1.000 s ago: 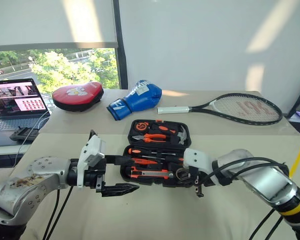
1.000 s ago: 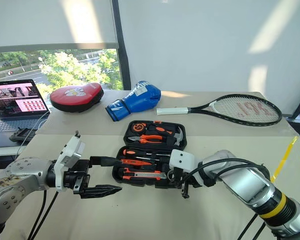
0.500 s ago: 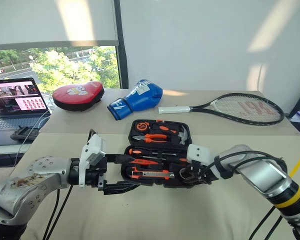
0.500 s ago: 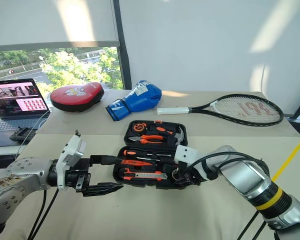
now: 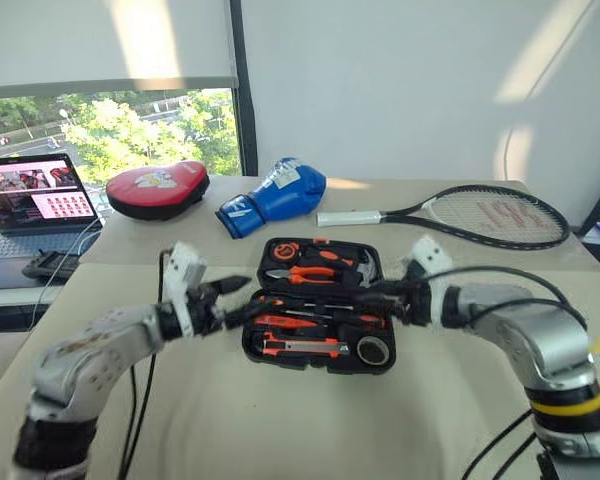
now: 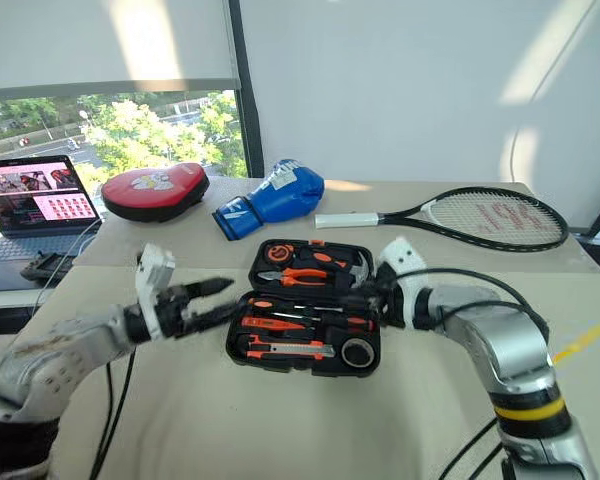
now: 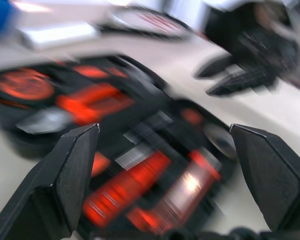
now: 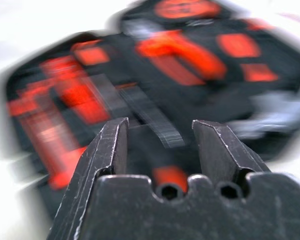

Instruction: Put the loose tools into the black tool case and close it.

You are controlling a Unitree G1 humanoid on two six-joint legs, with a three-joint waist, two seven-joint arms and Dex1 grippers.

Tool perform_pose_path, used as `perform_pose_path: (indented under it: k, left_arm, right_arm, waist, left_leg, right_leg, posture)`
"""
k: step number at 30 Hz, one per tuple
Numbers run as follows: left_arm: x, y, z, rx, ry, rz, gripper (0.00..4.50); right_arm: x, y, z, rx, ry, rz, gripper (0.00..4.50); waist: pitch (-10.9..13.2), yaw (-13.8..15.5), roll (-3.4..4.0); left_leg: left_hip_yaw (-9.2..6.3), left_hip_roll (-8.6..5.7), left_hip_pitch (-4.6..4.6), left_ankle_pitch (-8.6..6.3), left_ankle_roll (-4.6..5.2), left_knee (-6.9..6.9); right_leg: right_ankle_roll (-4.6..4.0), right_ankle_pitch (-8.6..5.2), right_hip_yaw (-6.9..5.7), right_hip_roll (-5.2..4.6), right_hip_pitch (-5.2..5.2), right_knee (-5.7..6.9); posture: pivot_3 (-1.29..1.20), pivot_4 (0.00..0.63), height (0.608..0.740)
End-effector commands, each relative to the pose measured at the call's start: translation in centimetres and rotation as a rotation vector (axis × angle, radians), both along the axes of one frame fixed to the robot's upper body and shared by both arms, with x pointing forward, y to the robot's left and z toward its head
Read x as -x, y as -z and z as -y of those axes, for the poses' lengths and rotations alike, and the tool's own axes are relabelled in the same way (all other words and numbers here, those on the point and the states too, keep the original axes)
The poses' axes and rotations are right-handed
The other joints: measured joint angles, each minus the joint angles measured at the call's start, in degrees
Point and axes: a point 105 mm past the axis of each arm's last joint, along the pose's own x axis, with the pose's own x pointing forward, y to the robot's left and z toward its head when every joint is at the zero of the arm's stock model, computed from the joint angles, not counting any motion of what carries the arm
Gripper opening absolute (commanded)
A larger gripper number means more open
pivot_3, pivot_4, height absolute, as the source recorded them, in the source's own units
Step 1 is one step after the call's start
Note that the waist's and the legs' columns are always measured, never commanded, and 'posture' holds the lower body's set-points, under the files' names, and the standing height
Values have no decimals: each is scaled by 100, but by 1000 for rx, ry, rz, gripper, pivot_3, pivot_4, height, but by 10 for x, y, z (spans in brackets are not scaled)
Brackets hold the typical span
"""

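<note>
**Open case between two empty grippers**

Beige tabletop (image 5: 280, 420) carries the black plastic clamshell tool case (image 5: 320, 318), lid open, orange-handled tools and small black tape roll (image 5: 374, 349) slotted inside. Left gripper (image 5: 242, 298) gapes wide, right gripper (image 5: 364, 296) partly open; both empty. Wrist views blur individual tools.

Both arms reach forward and bend inward toward each other. The left gripper (image 5: 238, 300) points toward the right one, its two black fingers (image 7: 65, 180) spread wide with nothing between them. The right gripper (image 6: 365, 296) points back at it, fingers (image 8: 107, 150) parted by a narrower gap, also holding nothing.
</note>
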Motion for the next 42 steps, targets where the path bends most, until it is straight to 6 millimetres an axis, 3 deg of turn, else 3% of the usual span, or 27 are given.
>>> perform_pose_path:
  k: [1, 4, 8, 12, 13, 14, 15, 17, 18, 19, 20, 22, 26, 29, 32, 33, 37, 42]
  left_arm:
    - [-42, 13, -6, -107, -217, -162, 4500]
    - [-58, 16, -1, -148, -215, -194, 4500]
    - [-87, 24, -3, -157, -274, -274, 4500]
    - [-104, 38, -7, -171, -313, -329, 4500]
    - [-105, 40, -6, -170, -304, -341, 3998]
    - [-105, 41, -6, -169, -297, -351, 3908]
    - [-105, 42, -4, -157, -281, -363, 3343]
    - [-106, 43, -1, -141, -264, -370, 2929]
    - [-106, 43, 0, -134, -250, -365, 2383]
    - [-107, 42, 3, -120, -231, -359, 2383]
    - [-107, 39, 6, -95, -208, -349, 1939]
    - [-105, 33, 13, -58, -145, -330, 1445]
    - [-88, 11, 31, -17, 75, -164, 86]
    - [-68, 0, 33, -99, 182, 44, 35]
    - [-49, 3, 28, -212, 229, 224, 35]
    - [-41, 8, 26, -256, 239, 273, 35]
    - [-22, 25, 5, -511, 212, 517, 35]
    - [-10, 40, -13, -635, 210, 616, 35]
  right_arm:
    - [-31, -12, 17, 3, 201, -11, 2436]
    - [-41, -12, 10, -57, 195, -77, 2436]
    - [-59, 0, 16, -68, 249, -145, 2436]
    - [-65, 12, 11, -146, 229, -254, 2436]
    - [-66, 14, 9, -156, 221, -270, 2464]
    - [-68, 16, 8, -155, 221, -275, 2199]
    - [-70, 18, 8, -155, 221, -276, 1882]
    - [-73, 20, 7, -163, 220, -272, 1414]
    - [-74, 20, 7, -154, 214, -261, 912]
    - [-75, 20, 7, -143, 203, -245, 912]
    - [-75, 19, 5, -145, 190, -235, 414]
    - [-75, 17, 3, -154, 164, -209, 0]
    - [-66, 7, -6, -145, 57, -70, 0]
    - [-44, -11, -21, -100, -100, 180, 0]
    - [-12, -33, -34, -165, -190, 431, 0]
    - [2, -35, -36, -113, -220, 518, 0]
    - [50, -30, -41, 1, -309, 682, 0]
    - [80, -7, -30, 176, -351, 700, 0]
  waist:
    - [1, -20, -2]
    - [1, -65, -2]
    - [1, -125, -2]
    - [2, -169, -3]
    - [3, -185, -4]
    - [3, -190, -4]
    - [3, -192, -4]
    - [3, -197, -4]
    - [3, -199, -4]
    - [3, -203, -4]
    - [3, -206, -4]
    - [3, -209, -3]
    - [4, -195, -3]
    - [4, -185, -2]
    - [4, -190, -2]
    - [4, -197, -2]
    - [8, -201, 8]
    - [9, -176, 6]
  left_leg:
    - [1, -5, -4, 15, 4, -4]
    - [1, -8, -4, 27, 4, -13]
    - [4, -8, -23, 31, -2, -18]
    - [12, -21, -54, 32, -3, -23]
    - [12, -25, -55, 32, -3, -24]
    - [12, -29, -57, 32, -2, -25]
    - [11, -31, -54, 32, -3, -25]
    - [11, -32, -53, 32, -2, -23]
    - [11, -32, -51, 33, -3, -21]
    - [11, -31, -46, 33, -3, -18]
    - [11, -31, -42, 35, -4, -15]
    - [11, -32, -41, 39, -7, -14]
    - [8, -32, -43, 41, -11, -18]
    - [6, -34, -53, 41, -11, -20]
    - [3, -38, -83, 36, -16, -31]
    - [4, -39, -99, 36, -17, -31]
    - [18, -37, -119, 37, -23, -38]
    - [42, -25, -84, 37, -22, -21]
  right_leg:
    - [-1, 6, 0, 0, -2, -2]
    - [-2, 12, 0, 1, -7, 6]
    - [9, 2, -1, 3, -42, 55]
    - [16, -1, 1, -5, -83, 60]
    - [22, -5, -1, -7, -83, 60]
    - [24, -6, -1, -10, -83, 56]
    - [27, -8, -1, -16, -81, 61]
    - [28, -9, -1, -19, -80, 62]
    - [28, -9, 0, -21, -77, 65]
    - [29, -9, 0, -21, -73, 67]
    - [28, -9, 2, -23, -70, 73]
    - [26, -7, 5, -25, -71, 78]
    - [23, -5, 5, -29, -79, 86]
    - [23, -5, 5, -33, -91, 84]
    - [26, -6, 2, -32, -131, 80]
    - [26, -6, 0, -32, -159, 86]
    - [25, -7, -16, -27, -186, 76]
    - [20, -7, -5, -33, -157, 71]
  posture:
    - [0, 150, 740]
    - [0, 150, 740]
    - [0, 150, 740]
    - [0, 150, 740]
    - [0, 150, 740]
    - [0, 150, 740]
    - [0, 150, 740]
    - [0, 150, 740]
    - [0, 150, 740]
    - [0, 150, 740]
    - [0, 150, 740]
    - [0, 150, 740]
    - [0, 150, 740]
    - [0, 150, 740]
    - [0, 150, 740]
    - [0, 150, 740]
    - [0, 150, 740]
    - [0, 150, 740]
